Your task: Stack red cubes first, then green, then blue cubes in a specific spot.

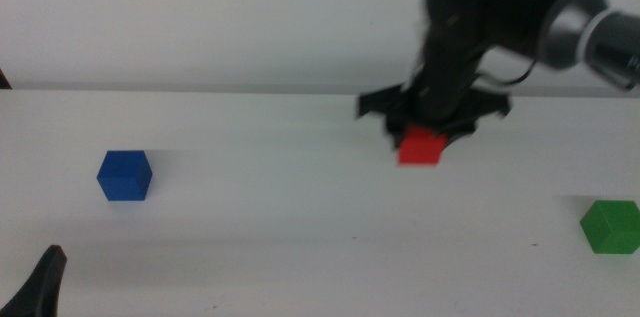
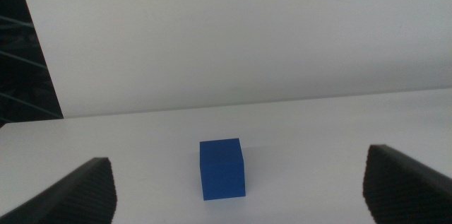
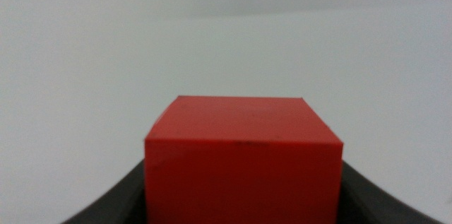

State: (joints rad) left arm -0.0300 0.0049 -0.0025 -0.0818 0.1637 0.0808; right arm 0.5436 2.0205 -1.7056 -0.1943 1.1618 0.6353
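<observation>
I see my right gripper (image 1: 430,133) upper right of the middle view, fingers clenched on the red cube (image 1: 421,146), which sits flat-side up w/ one face to the wrist cam; it's lifted clear of the table (image 1: 300,207). My left gripper (image 2: 240,189) waits at the bottom left, fingers wide apart w/ nothing between, and the blue cube (image 1: 124,175) is at left, sitting flat. The green cube (image 1: 611,226) is far right, low in the frame, also flat & well apart from the others.

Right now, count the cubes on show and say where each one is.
3. The blue cube sits on the table's left side, the green cube at far right, and the red cube between the right gripper jaws, above mid-table. None looks hidden.
</observation>
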